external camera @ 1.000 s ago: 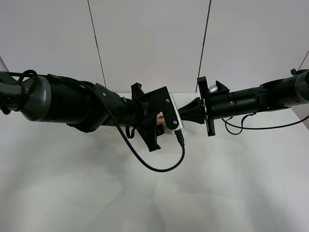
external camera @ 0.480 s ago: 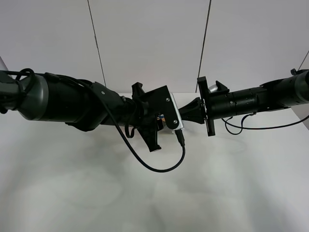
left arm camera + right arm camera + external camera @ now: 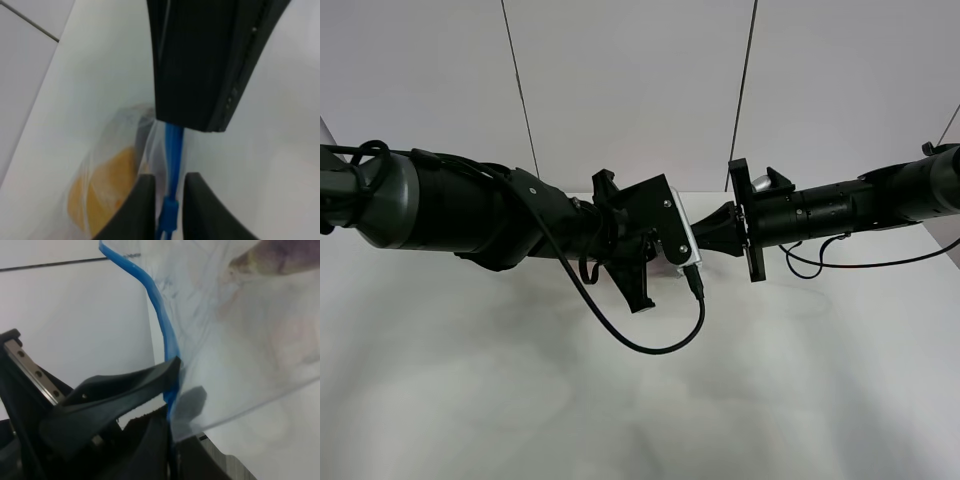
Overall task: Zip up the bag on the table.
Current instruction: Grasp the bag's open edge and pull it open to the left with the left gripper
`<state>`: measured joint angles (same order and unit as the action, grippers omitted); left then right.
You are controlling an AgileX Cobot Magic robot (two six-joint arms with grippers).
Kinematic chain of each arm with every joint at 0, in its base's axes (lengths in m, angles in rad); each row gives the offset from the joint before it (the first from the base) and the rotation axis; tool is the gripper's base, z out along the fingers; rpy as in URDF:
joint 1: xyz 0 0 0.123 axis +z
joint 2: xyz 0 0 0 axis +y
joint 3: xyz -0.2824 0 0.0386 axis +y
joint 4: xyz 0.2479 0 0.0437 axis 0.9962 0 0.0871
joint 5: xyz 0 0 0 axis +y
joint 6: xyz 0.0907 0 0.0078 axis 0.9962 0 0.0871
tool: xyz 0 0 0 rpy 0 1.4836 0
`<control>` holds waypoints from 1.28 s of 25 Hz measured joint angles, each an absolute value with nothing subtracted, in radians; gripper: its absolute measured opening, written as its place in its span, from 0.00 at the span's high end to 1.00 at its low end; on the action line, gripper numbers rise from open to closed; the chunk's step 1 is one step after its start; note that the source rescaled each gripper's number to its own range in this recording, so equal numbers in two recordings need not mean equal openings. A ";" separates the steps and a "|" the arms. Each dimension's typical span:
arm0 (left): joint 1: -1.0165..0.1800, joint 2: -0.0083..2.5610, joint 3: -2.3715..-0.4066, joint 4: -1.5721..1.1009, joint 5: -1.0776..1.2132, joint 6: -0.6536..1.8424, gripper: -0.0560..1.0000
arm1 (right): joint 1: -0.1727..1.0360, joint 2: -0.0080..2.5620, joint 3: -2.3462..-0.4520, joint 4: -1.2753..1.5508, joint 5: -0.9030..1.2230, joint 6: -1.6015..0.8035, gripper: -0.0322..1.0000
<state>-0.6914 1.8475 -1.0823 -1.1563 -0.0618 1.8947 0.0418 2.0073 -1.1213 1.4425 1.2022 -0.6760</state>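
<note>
- The white table [image 3: 620, 420] lies under both arms, which meet end to end above its far middle.
- The bag [image 3: 107, 165] lies on the table right under that meeting point. From the high camera the left arm's wrist hides it almost wholly.
- The bag is clear, crinkly plastic. An orange piece [image 3: 100, 200] shows through it in the left wrist view, and a purple piece [image 3: 280, 260] in the right wrist view.
- A blue zip strip [image 3: 160, 330] runs along one edge of the bag.
- The right gripper [image 3: 170, 400] has its two dark fingers [image 3: 125, 390] pressed together on the zip strip, pinching the bag's edge with no gap between them.
- The left gripper [image 3: 169, 200] has its fingers [image 3: 205, 210] close together, one on each side of the zip strip, with a small blue tab [image 3: 169, 217] between them.
- Only a sliver of space shows on either side of the strip. Whether the left fingers press on it cannot be told.
- Just ahead of the left fingers the strip passes out of sight under a broad dark part [image 3: 200, 65].
- A black cable [image 3: 640, 340] loops from the left wrist down over the table.
</note>
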 joint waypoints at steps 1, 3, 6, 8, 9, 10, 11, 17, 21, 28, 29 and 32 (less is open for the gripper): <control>-0.691 1.847 -1.082 -1.156 -0.062 1.894 0.87 | 0.042 2.007 -1.121 1.443 1.202 -0.676 0.97; -0.691 1.847 -1.082 -1.156 -0.062 1.894 0.92 | 0.042 2.007 -1.121 1.443 1.202 -0.676 0.97; -0.691 1.847 -1.082 -1.156 -0.062 1.892 0.94 | 0.042 2.007 -1.121 1.443 1.202 -0.676 0.97; -0.691 1.847 -1.082 -1.156 -0.062 1.892 0.94 | 0.042 2.007 -1.121 1.443 1.202 -0.676 0.97; -0.691 1.847 -1.082 -1.156 -0.063 1.892 0.94 | 0.042 2.007 -1.121 1.443 1.202 -0.676 0.97; -0.691 1.847 -1.082 -1.156 -0.068 1.892 0.94 | 0.042 2.007 -1.121 1.443 1.202 -0.676 0.97; -0.689 1.847 -1.082 -1.156 -0.071 1.892 0.94 | 0.042 2.007 -1.121 1.444 1.201 -0.676 0.97; -0.648 1.847 -1.083 -1.156 -0.061 1.892 0.94 | 0.042 2.007 -1.121 1.459 1.196 -0.676 0.97; -0.601 1.845 -1.083 -1.156 -0.055 1.892 0.94 | 0.042 2.007 -1.122 1.468 1.194 -0.676 0.97; -0.519 1.844 -1.083 -1.156 -0.039 1.904 0.94 | 0.043 2.007 -1.123 1.476 1.193 -0.676 0.97; -0.509 1.844 -1.083 -1.156 -0.039 1.911 0.94 | 0.043 2.007 -1.123 1.477 1.192 -0.676 0.97; -0.466 1.844 -1.083 -1.156 -0.039 1.935 0.94 | 0.043 2.007 -1.123 1.479 1.192 -0.676 0.97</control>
<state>-0.4662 1.8441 -1.0831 -1.1563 -0.0394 1.9353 0.0429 2.0073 -1.1233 1.4793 1.1918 -0.6760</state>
